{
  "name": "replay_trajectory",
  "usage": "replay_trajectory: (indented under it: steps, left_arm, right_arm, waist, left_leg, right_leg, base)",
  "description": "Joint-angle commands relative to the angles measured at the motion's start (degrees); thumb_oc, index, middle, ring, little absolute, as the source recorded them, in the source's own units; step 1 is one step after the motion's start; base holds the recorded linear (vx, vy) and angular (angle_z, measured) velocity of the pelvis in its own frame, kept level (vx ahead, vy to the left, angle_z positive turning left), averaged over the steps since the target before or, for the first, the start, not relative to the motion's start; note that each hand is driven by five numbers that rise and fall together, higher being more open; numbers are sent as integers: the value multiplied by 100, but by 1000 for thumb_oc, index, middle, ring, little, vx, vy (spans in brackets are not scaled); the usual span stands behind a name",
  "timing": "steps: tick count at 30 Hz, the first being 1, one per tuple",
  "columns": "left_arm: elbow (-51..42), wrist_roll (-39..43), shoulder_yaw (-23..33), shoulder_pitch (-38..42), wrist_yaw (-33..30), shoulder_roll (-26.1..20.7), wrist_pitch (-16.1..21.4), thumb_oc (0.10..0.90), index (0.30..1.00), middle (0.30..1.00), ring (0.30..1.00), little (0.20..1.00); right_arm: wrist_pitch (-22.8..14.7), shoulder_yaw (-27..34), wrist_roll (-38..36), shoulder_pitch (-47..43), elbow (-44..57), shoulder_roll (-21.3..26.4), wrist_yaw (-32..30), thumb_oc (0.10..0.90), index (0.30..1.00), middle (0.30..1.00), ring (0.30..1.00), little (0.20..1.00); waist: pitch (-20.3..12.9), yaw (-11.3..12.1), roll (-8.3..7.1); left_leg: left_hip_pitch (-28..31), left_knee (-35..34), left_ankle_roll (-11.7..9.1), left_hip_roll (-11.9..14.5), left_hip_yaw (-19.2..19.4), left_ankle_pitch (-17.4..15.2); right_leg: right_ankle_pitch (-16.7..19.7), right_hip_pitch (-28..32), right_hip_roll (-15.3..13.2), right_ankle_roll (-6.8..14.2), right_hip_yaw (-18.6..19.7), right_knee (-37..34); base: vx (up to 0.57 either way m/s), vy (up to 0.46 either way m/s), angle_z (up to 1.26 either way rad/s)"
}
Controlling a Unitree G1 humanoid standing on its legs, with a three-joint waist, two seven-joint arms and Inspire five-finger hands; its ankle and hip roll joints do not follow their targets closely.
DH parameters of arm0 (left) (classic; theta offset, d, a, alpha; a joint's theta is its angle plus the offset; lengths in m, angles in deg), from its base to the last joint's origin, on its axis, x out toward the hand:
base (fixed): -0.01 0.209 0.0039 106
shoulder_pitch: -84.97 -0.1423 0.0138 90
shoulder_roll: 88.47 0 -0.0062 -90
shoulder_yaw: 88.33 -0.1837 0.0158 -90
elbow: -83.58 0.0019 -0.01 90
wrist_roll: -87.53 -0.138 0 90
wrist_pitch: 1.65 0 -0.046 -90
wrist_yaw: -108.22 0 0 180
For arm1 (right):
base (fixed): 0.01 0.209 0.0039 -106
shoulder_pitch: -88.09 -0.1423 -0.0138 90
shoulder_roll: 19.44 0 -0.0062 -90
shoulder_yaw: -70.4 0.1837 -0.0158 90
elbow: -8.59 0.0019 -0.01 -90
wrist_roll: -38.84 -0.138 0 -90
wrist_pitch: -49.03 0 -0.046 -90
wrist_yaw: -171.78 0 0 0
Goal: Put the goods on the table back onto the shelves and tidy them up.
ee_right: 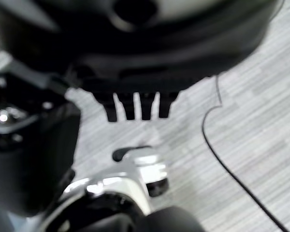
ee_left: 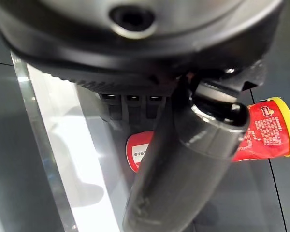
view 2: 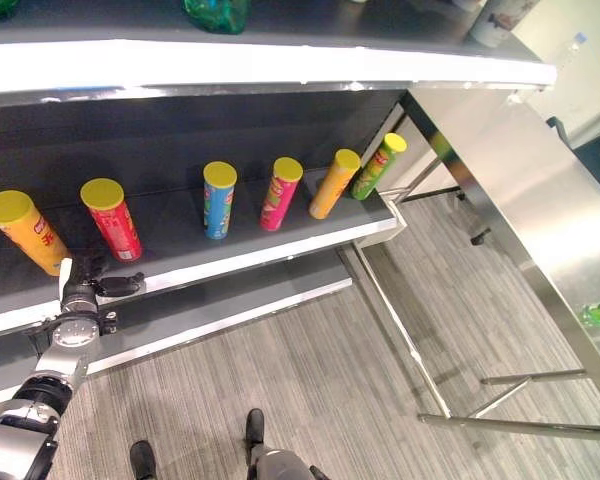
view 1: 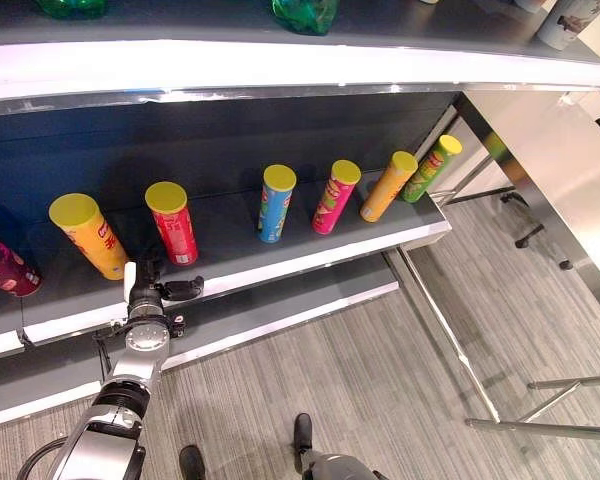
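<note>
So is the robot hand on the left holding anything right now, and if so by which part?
Nothing is held. The left robot hand sits open at the shelf edge, just short of the red can.

Grey striped floor (view 1: pixel 380 390), steel table (view 1: pixel 560 170)

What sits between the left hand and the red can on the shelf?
Nothing visible. The left hand hangs at the shelf's front edge, just before the upright red can; the yellow can stands aside.
</note>
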Motion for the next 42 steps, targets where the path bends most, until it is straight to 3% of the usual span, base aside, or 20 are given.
replay_trajectory:
  steps: [1,42]
  left_arm:
    - [180,-277,-133,1130,-149,-330,578,800,900,900,900,900]
    - [403,-160,-443,1190,-24,160,619,800,900,900,900,900]
  right_arm:
    - [-143,-209,32,77,19,16,-126,800,900,900,900,900]
    - [-149,-173,-27,-241,-323,-160,-405,800,900,900,900,900]
  waist:
    - [-30,74,-147]
    - [16,9,-77]
  left_leg:
    - [40,12,-300,324,-163,-203]
    - [109,12,-256,302,-67,-246]
  right_leg:
    - [-161,90,-510,703,-110,79]
    - [-93,73,-546,731,-6,43]
  base:
    - [0,0,0]
    - [-1,-1,-1]
